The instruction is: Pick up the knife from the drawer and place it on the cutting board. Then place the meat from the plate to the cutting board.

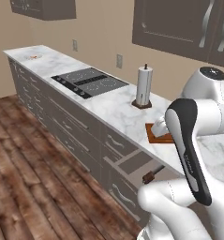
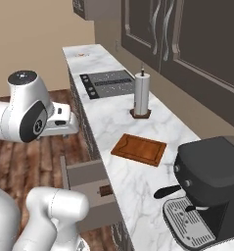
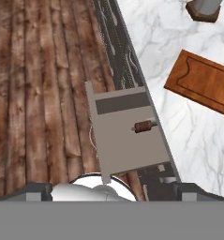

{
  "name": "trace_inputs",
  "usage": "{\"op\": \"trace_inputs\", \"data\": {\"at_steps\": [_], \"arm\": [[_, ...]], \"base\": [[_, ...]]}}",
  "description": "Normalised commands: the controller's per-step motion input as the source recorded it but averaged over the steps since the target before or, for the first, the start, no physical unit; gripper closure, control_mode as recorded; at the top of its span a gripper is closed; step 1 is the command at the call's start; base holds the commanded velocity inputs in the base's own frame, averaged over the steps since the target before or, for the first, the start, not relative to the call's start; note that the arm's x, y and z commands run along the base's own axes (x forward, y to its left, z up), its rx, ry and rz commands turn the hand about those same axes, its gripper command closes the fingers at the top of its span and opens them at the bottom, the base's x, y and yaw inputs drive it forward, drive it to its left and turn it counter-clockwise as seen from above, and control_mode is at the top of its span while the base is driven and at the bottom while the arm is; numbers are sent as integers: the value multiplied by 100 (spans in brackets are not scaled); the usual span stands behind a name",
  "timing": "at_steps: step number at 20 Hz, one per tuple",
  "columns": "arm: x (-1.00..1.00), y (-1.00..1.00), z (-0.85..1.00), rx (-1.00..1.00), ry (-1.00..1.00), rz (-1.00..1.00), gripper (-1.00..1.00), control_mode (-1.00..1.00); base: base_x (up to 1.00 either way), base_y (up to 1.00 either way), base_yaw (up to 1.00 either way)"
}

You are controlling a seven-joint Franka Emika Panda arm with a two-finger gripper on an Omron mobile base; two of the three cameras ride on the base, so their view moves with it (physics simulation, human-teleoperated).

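Claw jaws wide, empty, high above open drawer (image 3: 125, 136). Knife (image 3: 144, 126) lay below claw; likely stiff, blade-heavy, slick. Best hold: brown handle, blade hidden under counter.

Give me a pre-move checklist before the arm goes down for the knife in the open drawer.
1. Wide taupe-grey box drawer pulled out: ok.
2. Knife's dark brown handle reachable: ok, it lies exposed in the drawer near the counter edge.
3. Knife blade visible: cannot tell, it seems to run under the white marble counter.
4. Hand open: ok, nothing sits between the fingers.
5. Hand above the drawer: ok, the hand view looks straight down onto it.
6. Reddish-brown wooden cutting board free for the knife: ok, nothing lies on it.
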Motion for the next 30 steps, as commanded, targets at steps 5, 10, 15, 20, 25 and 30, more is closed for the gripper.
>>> {"op": "trace_inputs", "data": {"at_steps": [5, 10, 15, 20, 25, 30], "arm": [[0, 0, 0, 0, 0, 0, -100, 100], [4, 0, -40, 0, 0, 0, -100, -100], [3, 2, -89, 0, 0, 4, -100, -100], [0, 24, -75, 10, 0, 5, -100, -100], [0, 46, -81, 10, 1, 3, -100, -100], [2, 37, -72, -2, 9, 1, -100, -100]], "base": [[6, 0, 0], [11, 0, 0], [0, 0, 0], [0, 0, 0], [0, 0, 0], [0, 0, 0]]}}
